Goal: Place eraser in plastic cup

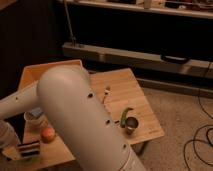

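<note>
The striped eraser (29, 148) is at the table's front left corner, level and dark with a light band. Just below it shows a lime-green rim, the plastic cup (27, 159), mostly cut off by the frame's edge. I cannot tell whether the eraser rests on the cup or hangs just above it. My gripper (11, 144) is at the far left beside the eraser, largely hidden behind my wrist. My big white arm (85, 120) fills the foreground.
On the wooden table (122, 87) are a white cup (34, 118), an orange fruit (48, 134), a shiny metal cup (131, 125), a curved green item (126, 115) and a small white object (106, 91). Cables (197, 145) lie on the floor at right.
</note>
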Robot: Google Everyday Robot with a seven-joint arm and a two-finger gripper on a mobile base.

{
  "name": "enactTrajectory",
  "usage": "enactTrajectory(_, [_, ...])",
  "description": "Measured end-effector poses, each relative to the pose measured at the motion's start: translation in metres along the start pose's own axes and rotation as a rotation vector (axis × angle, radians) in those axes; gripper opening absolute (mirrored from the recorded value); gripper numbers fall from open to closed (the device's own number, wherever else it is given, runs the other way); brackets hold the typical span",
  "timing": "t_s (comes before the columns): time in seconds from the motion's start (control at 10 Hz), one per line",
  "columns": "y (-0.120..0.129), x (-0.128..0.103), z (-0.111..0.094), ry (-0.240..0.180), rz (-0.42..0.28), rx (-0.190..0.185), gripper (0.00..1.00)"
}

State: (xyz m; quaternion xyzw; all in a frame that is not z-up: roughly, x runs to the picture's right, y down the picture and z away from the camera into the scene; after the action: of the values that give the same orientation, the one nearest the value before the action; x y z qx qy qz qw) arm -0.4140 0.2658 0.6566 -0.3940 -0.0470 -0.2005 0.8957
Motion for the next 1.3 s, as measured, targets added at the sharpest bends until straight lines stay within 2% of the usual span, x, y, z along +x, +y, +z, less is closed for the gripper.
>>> enactTrajectory(0.3, [0.0018, -0.0015, 0.0022, -0.023, -0.003, -0.007, 0.35])
enactTrajectory(0.7, [0.0039, -0.0068, 0.0022, -0.034, -0.019, -0.006, 0.74])
enactTrajectory(0.8, [0.0042, -0.0079, 0.0026, -0.034, -0.022, -0.008, 0.79])
enactTrajectory(1.3, [0.0065, -0.0074, 0.0046, -0.036, -0.033, -0.019, 0.80])
